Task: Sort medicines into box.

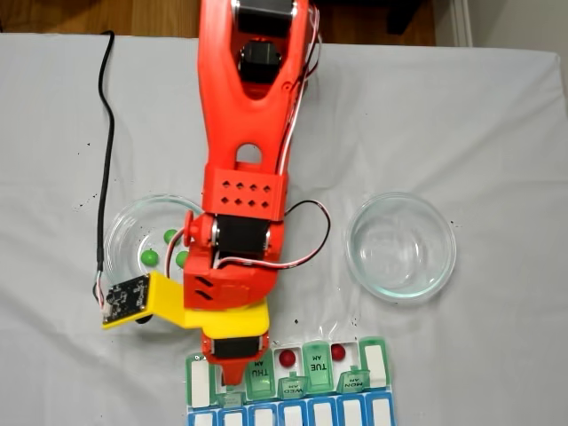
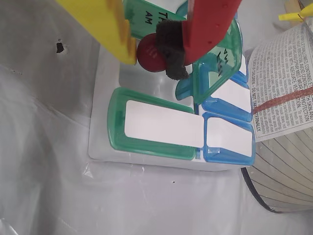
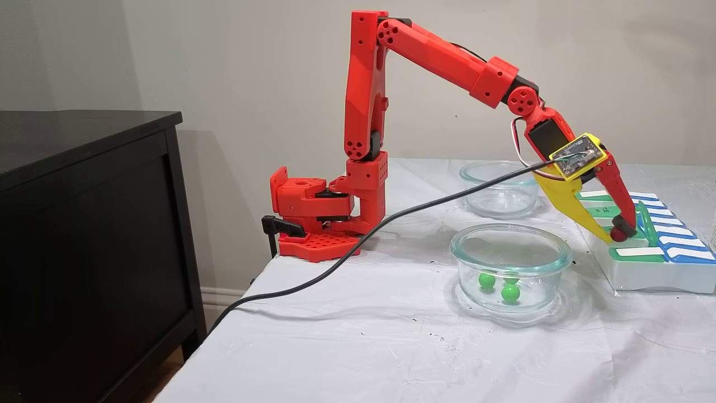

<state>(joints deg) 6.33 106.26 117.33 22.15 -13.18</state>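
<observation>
Claw (image 2: 152, 51) over white-clothed table (image 3: 358, 347)

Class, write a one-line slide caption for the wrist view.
Claw grips a dark red ball above the green pill organizer, lids open.

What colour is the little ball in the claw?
Dark red ball, pinched in the claw; clearest in the wrist view.

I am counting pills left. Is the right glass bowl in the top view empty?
Empty: the right glass bowl shows bare glass, no balls inside.
</observation>
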